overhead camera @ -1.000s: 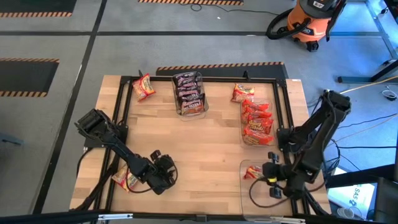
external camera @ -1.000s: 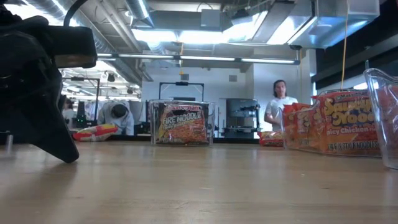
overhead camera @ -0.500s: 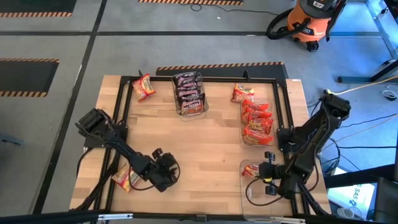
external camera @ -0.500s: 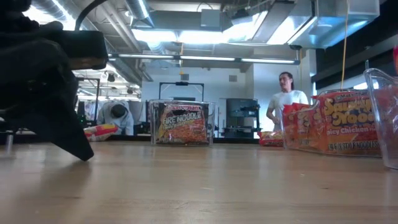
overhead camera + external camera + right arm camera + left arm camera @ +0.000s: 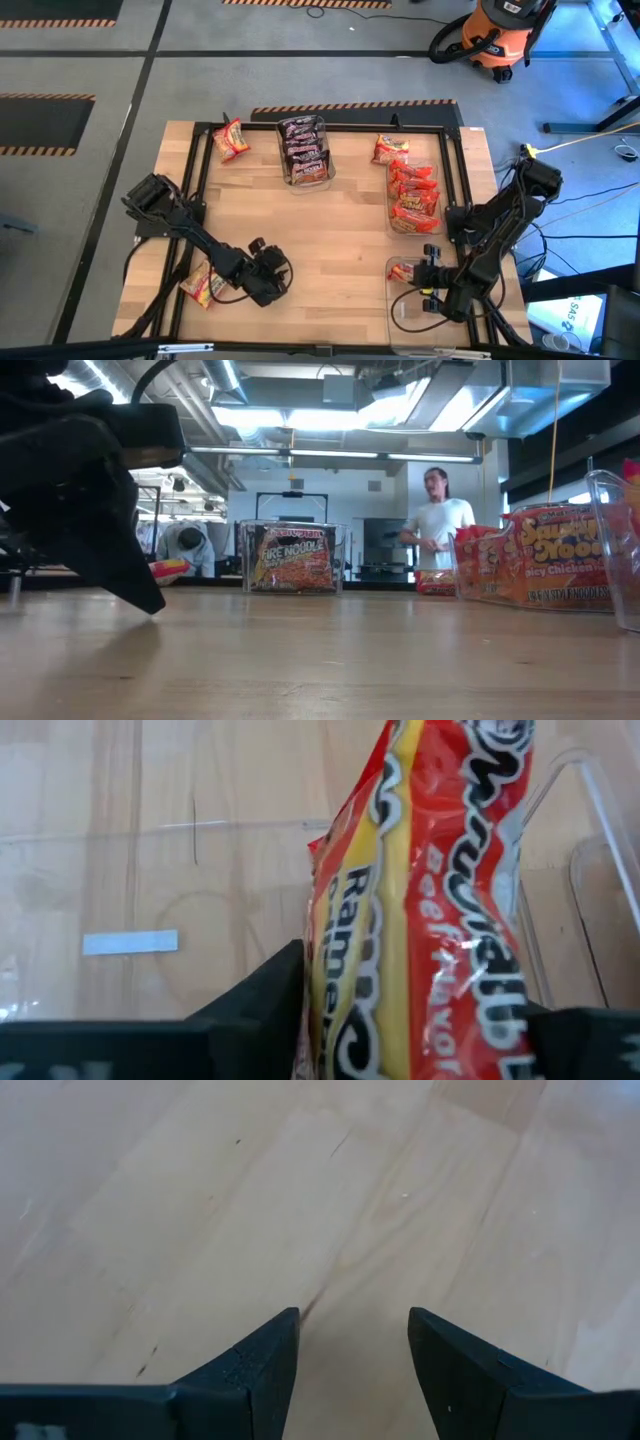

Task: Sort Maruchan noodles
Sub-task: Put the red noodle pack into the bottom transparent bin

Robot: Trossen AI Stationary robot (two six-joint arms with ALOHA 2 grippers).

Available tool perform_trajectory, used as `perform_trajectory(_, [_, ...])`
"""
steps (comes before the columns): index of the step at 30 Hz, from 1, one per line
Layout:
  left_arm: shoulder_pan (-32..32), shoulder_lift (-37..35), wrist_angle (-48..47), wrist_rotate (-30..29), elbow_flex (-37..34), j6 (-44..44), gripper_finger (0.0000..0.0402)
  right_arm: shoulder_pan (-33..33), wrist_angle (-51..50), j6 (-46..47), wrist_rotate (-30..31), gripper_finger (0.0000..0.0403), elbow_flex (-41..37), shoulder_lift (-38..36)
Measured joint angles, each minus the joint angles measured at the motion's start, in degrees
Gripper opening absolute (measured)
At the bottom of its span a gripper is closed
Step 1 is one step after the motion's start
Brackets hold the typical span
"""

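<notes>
An orange shop vacuum sits on the grey floor beyond the far right corner of the wooden desk, and black-and-yellow hazard tape runs along the floor by the desk's far edge. Three clear plastic bins stand on the desk: one at the far middle, one toward the right, one at the near right corner. Across the room, a person in a white shirt stands, and another bends over.

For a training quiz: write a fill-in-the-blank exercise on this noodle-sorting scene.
1. The right gripper holds a ramen packet over a clear, near-empty ____.
2. The left gripper is ____, with nothing between its fingers.
3. The bin of dark packets stands at the table's ____ edge.

Missing words: bin; open; far
</notes>
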Motion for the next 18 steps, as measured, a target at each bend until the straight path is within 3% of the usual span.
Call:
perform_trajectory(8, [0.00,0.00,0.22,0.14,0.00,0.11,0.0185,0.00,-5.57,0.00,-3.21,0.0204,4.01,-0.08])
perform_trajectory(18, [0.00,0.00,0.68,0.86,0.00,0.09,0.0185,0.00,-20.43,0.73,-1.70,0.0200,12.33,-0.08])
